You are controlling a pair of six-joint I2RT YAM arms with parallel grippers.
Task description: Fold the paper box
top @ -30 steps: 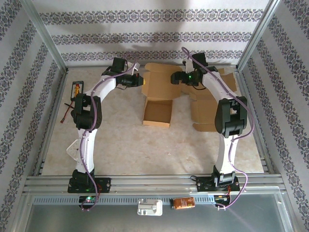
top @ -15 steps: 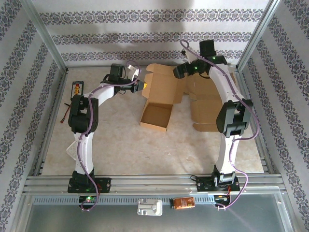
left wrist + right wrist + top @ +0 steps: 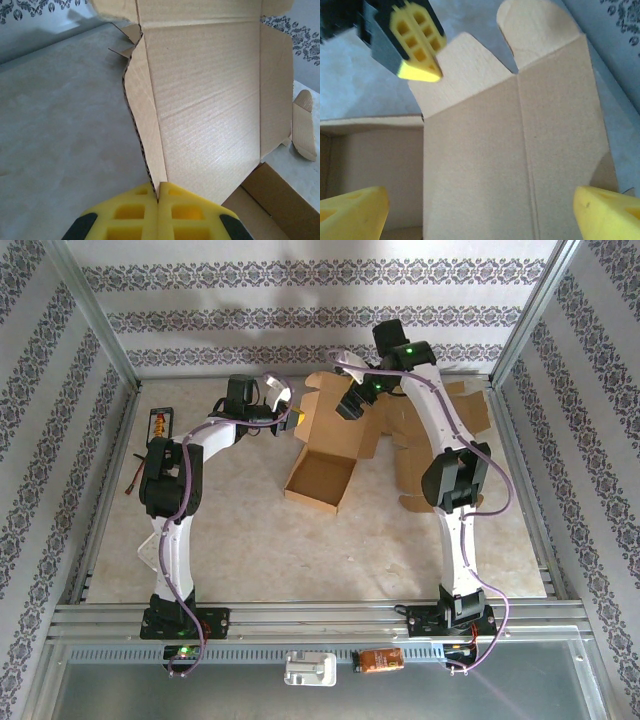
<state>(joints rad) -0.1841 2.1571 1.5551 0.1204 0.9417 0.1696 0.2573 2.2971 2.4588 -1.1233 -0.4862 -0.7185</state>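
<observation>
My left tool [image 3: 158, 199], jaws pressed together, pinches the edge of a side flap of the paper box [image 3: 322, 458]. My right tool [image 3: 480, 212], jaws spread wide and holding nothing, hovers over the raised lid panel. The box sits open on the tabletop [image 3: 250, 530], far centre, beside flat cardboard [image 3: 430, 468].

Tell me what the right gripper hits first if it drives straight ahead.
Most likely the cardboard lid panel, which lies directly ahead between the right gripper's open fingers. Exact depth is unclear.
</observation>
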